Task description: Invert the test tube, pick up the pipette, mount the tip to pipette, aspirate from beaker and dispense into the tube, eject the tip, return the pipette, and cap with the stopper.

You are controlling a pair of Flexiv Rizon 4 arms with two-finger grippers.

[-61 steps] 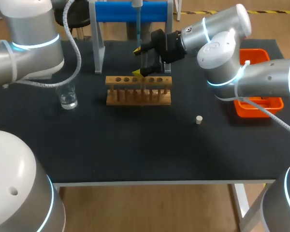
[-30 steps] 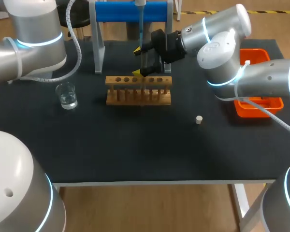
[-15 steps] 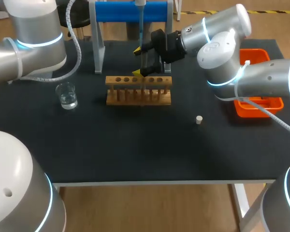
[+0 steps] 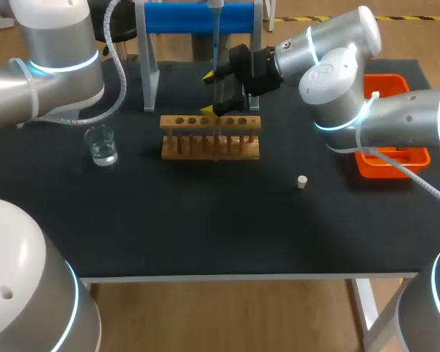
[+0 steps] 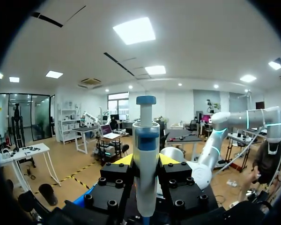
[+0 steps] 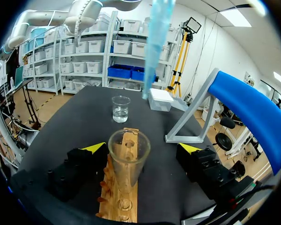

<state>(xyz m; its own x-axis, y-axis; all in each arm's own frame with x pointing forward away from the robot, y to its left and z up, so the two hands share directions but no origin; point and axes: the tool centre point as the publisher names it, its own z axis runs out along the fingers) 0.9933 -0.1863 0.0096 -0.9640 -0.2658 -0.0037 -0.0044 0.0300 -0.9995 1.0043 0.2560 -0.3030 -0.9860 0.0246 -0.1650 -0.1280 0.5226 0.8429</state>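
My left gripper [image 5: 146,161] is shut on the pipette [image 5: 145,150], which stands upright between its fingers. In the head view the pipette's shaft [image 4: 215,37] hangs above the back of the wooden rack [image 4: 210,137]. My right gripper [image 4: 211,93] is open at the rack's back edge. A clear test tube [image 6: 128,159] stands upright in the rack [image 6: 123,199] between its fingers, which stay apart from the glass. The bluish pipette tip [image 6: 157,42] hangs above and beyond the tube. The beaker [image 4: 103,144] holds clear liquid, left of the rack. The stopper [image 4: 302,182] lies to the rack's right.
A blue stand [image 4: 198,18] on grey legs rises behind the rack. An orange tray [image 4: 391,158] sits at the table's right edge, partly under my right arm. A white box [image 6: 160,99] lies past the beaker [image 6: 120,108].
The pipette has shifted slightly right above the rack, with my left arm moving level a little. My right gripper has stayed still around the tube.
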